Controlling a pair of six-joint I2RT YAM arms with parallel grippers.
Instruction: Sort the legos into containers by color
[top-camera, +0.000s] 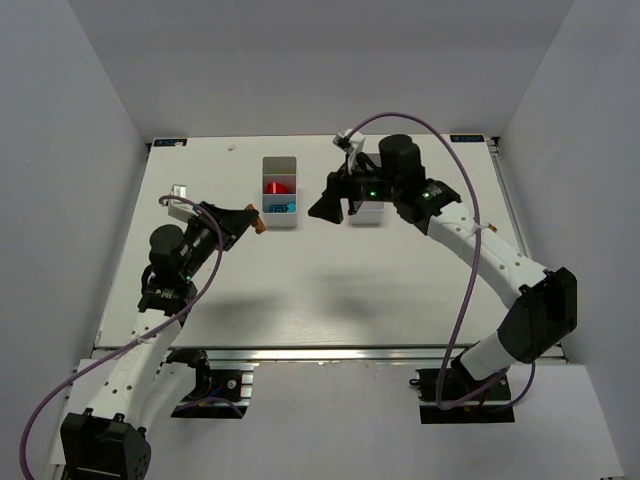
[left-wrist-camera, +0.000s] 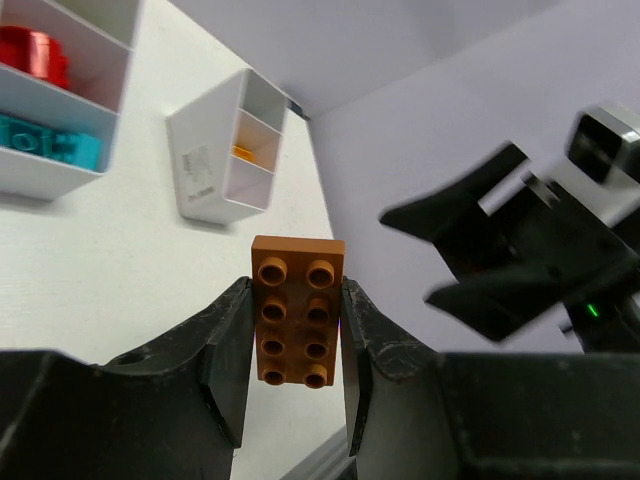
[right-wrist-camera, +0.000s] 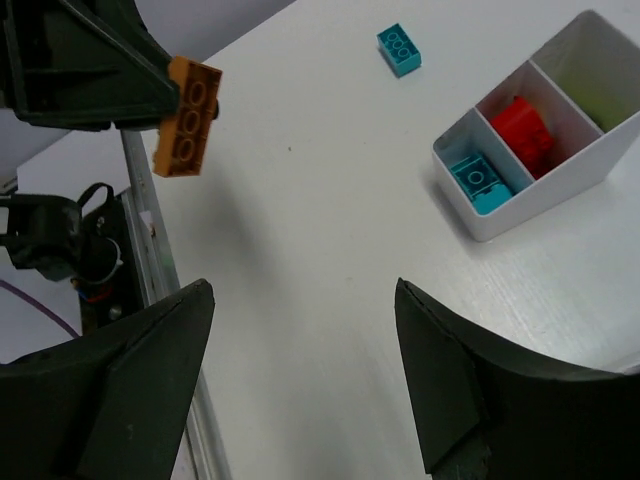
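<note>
1. Clenching an orange two-by-four brick (left-wrist-camera: 298, 300) by its long sides, the left gripper (left-wrist-camera: 296, 330) holds it between both fingers, studs toward the wrist camera, clear of the table (top-camera: 300, 290).
2. The right gripper (right-wrist-camera: 300, 340) hangs released, jaws wide with nothing between them, over the tabletop between the two bins.
3. One white three-compartment bin (right-wrist-camera: 560, 185) has a teal brick (right-wrist-camera: 478, 180) in an end compartment and red pieces (right-wrist-camera: 520, 128) in the middle one.
4. The other bin (left-wrist-camera: 200, 165) has an orange piece (left-wrist-camera: 243, 153) in its middle compartment.
5. A loose teal brick (right-wrist-camera: 399, 49) lies on the table, apart from the bins.
</note>
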